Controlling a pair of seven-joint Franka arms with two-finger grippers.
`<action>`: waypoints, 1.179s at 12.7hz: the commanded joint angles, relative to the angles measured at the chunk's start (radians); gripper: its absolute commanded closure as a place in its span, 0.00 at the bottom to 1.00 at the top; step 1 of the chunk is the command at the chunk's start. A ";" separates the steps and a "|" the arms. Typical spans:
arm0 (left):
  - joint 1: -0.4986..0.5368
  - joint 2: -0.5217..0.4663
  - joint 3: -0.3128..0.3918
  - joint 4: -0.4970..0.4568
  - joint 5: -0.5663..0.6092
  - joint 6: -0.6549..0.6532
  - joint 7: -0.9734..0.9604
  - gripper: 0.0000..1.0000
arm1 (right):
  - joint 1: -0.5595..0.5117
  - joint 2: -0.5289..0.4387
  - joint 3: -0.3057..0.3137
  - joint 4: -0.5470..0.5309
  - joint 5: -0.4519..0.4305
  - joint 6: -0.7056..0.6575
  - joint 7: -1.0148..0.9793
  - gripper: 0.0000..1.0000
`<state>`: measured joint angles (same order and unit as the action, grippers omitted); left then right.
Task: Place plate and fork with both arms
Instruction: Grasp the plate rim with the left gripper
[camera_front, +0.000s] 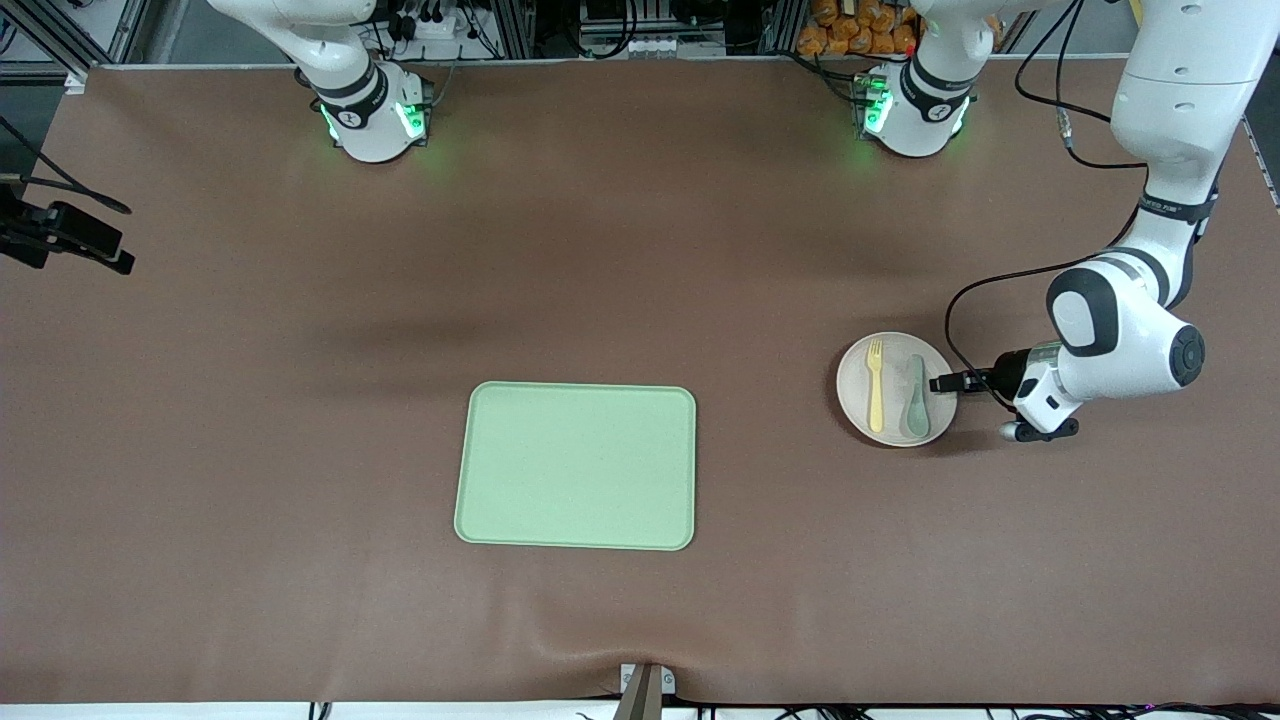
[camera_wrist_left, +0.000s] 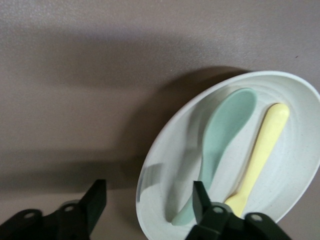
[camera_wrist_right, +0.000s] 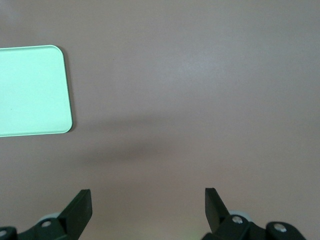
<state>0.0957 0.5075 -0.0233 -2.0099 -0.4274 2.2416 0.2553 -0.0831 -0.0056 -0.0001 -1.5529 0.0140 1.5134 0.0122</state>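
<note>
Step in hand: approach to grasp. The left gripper (camera_wrist_left: 147, 200), fingers spread and holding nothing, straddles the rim of the round speckled beige plate (camera_front: 856, 390) at centre right of the front view, toward the left arm's end of the brown surface (camera_front: 300, 400). The pale-yellow plastic fork (camera_front: 876, 385) lies on the plate beside a grey-green spoon (camera_front: 916, 398). Judged next: clamp the rim, lift level, carry to the rectangular light-green tray (camera_front: 576, 466) at lower centre. The right gripper (camera_wrist_right: 147, 210) waits released over bare surface. No legible writing.

A rectangular light-green tray (camera_front: 576, 466) with rounded corners lies flat on the brown worktop (camera_front: 250, 420), near the middle and toward the front camera's edge; its surface is bare. Two corners of it appear in the right wrist view (camera_wrist_right: 31, 90). A grey-green spoon (camera_front: 916, 396) lies toward the left arm's end of the worktop, bowl nearer the front camera, also visible in the left wrist view (camera_wrist_left: 220, 145).
</note>
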 joint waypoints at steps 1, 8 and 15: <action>0.006 0.020 -0.003 0.020 -0.025 0.007 0.030 0.41 | -0.018 0.009 0.011 0.020 0.004 -0.015 -0.009 0.00; 0.006 0.042 -0.003 0.026 -0.025 0.006 0.032 0.80 | -0.017 0.009 0.011 0.020 0.004 -0.018 -0.009 0.00; 0.006 0.034 -0.053 0.043 -0.025 -0.007 0.032 1.00 | -0.017 0.009 0.011 0.020 0.004 -0.018 -0.009 0.00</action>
<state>0.0954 0.5309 -0.0534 -1.9898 -0.4316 2.2351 0.2763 -0.0831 -0.0055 -0.0001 -1.5529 0.0140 1.5110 0.0122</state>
